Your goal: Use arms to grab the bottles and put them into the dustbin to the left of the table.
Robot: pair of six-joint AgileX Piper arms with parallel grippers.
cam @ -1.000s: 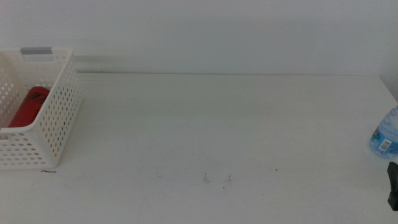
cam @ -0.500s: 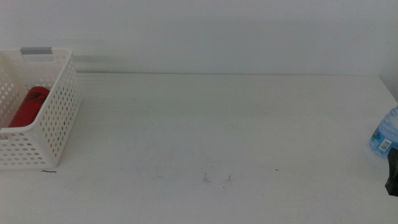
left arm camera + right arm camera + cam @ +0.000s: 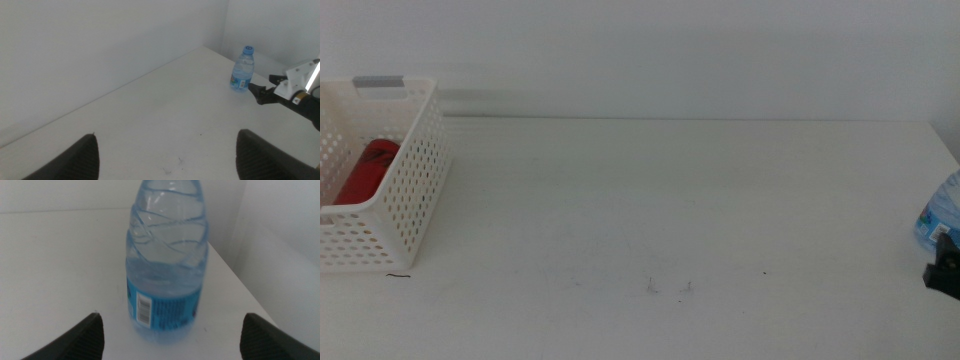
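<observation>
Water bottle is standing upright dead ahead of the right gripper, long axis vertical, framed between its spread, empty jaws but not yet between them. Left gripper is hanging open well away, so right arm is nearer.

1. I see the water bottle upright at the table's far right edge, clear with a blue label and blue cap, well apart from the dustbin.
2. I see the dustbin at the table's left end: a white perforated basket with a grey strip on its rim.
3. I see the red can lying inside the dustbin.
</observation>
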